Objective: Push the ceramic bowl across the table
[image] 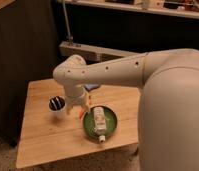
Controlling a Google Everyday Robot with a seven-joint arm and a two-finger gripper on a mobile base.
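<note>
The bowl [111, 121] lay just beside the hand [77, 107], which was part open and empty; the push across the counter [39, 140] appeared hardly started, most travel remaining.

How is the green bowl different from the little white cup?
The ceramic bowl is green, wide and shallow; the cup is white, small and narrower. The bowl holds a white bottle lying down; the cup holds a black object with white stripes. Both stand on the table, with the gripper between them.
</note>
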